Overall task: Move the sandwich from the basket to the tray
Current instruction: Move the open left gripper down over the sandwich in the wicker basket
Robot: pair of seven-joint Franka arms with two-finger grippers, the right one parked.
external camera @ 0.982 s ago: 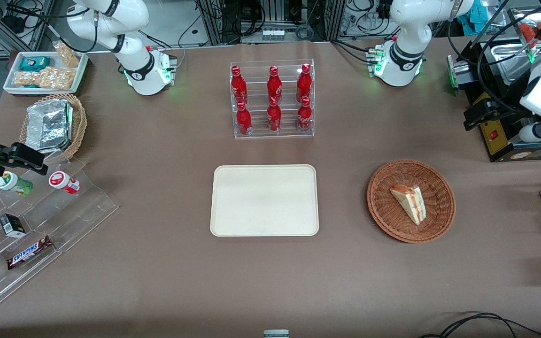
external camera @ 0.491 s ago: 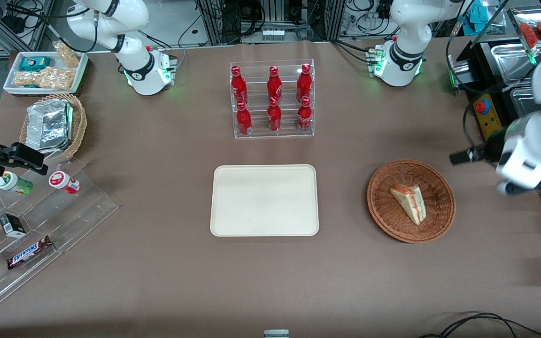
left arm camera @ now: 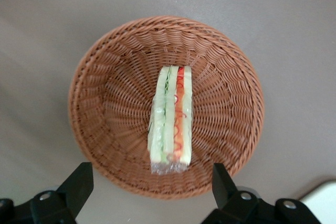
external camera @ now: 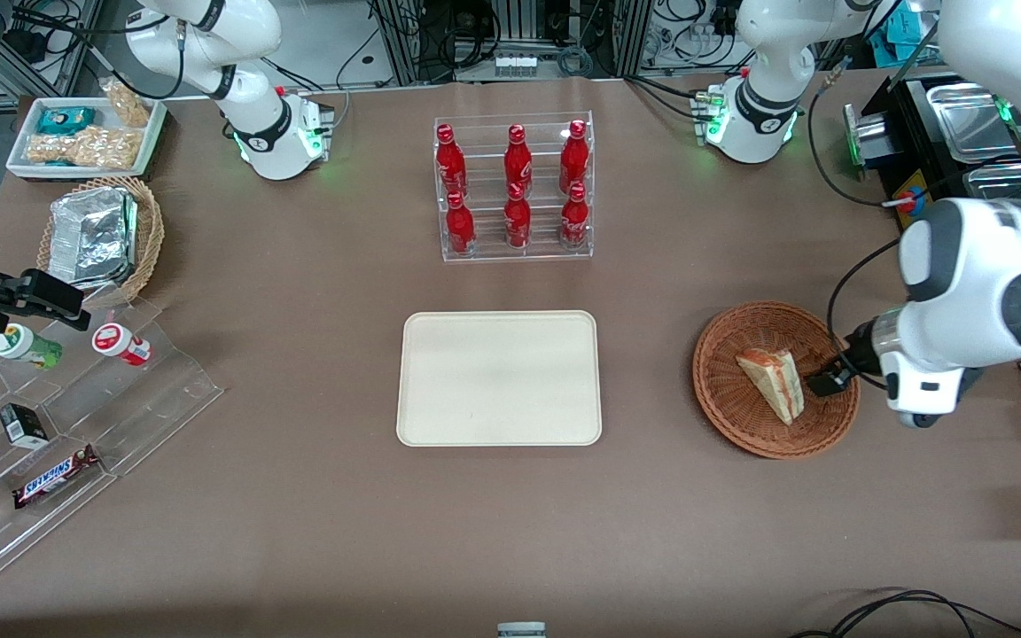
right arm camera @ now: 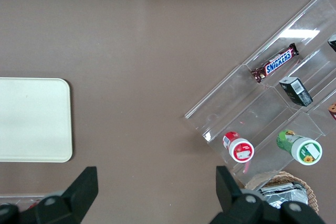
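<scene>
Your left arm is swinging in from the working arm's end of the table, so its gripper (left arm camera: pixel 152 195) is now hanging above the round reddish-brown wicker basket (external camera: pixel 723 394), fingers spread wide; the pick is about to begin. The triangular white-bread sandwich (external camera: pixel 773 383) is lying untouched in the basket (filling edge facing the wrist camera), well apart from the flat cream rectangular tray (external camera: pixel 499 377). The forearm is reaching over the basket's rim with the wrist pointing downward

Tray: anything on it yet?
No, the tray is bare in the front view; the sandwich lies in the basket, with the open gripper hovering above it.
</scene>
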